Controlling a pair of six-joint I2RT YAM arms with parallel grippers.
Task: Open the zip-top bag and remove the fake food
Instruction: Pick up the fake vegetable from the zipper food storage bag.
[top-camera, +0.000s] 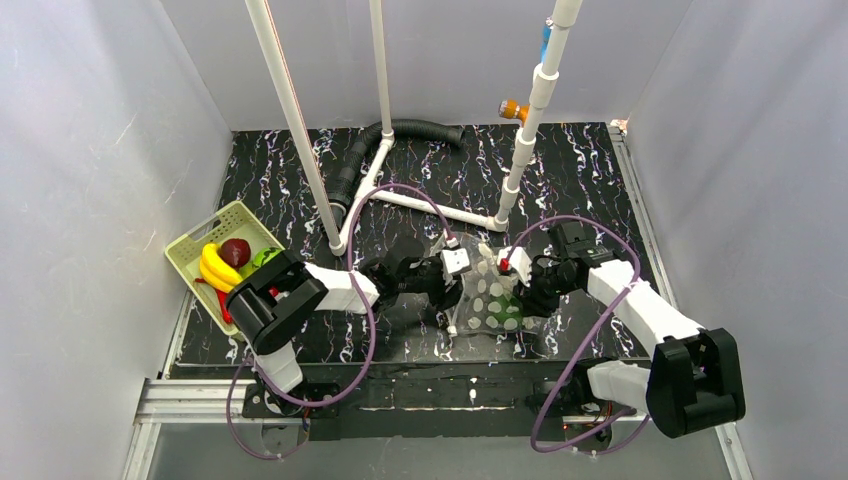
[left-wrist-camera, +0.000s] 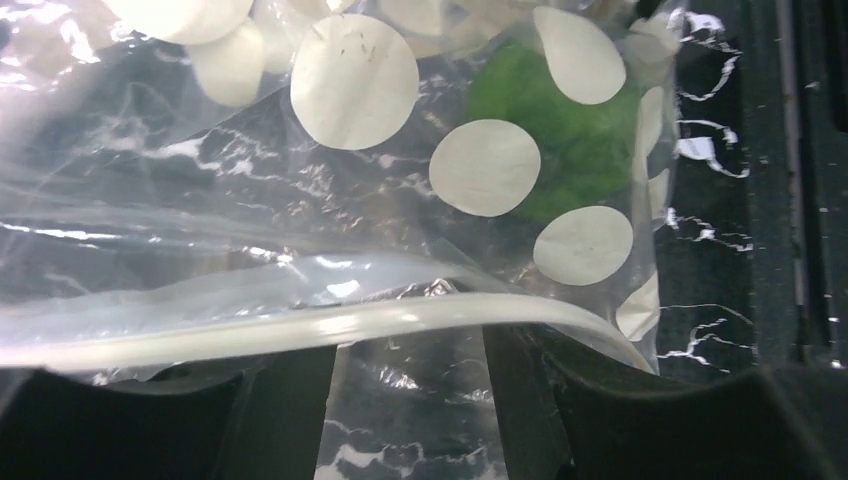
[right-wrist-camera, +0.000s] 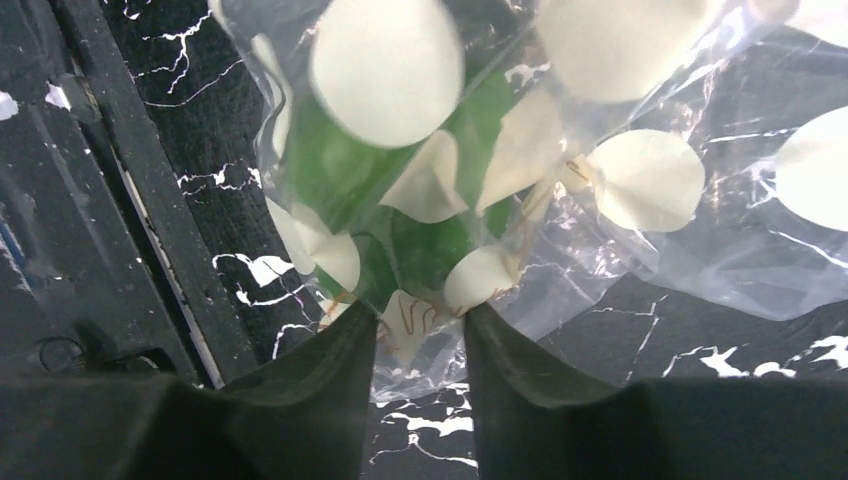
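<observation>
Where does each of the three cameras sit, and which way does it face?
Top external: above and behind the arm bases, looking down on the table; both arms show, left gripper and right gripper at the zip-top bag.
Left wrist: on the left wrist, looking along its fingers at the bag's zip edge.
Right wrist: on the right wrist, looking along its fingers at a bag corner.
Shared: both wrist views show the green piece inside the bag.

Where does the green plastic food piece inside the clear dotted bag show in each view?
Top external: green plastic food piece, centre-right, low inside the clear dotted zip-top bag.
Left wrist: upper right, behind pale dots.
Right wrist: centre, left of middle.
Shared landmark: black white-veined tabletop.
</observation>
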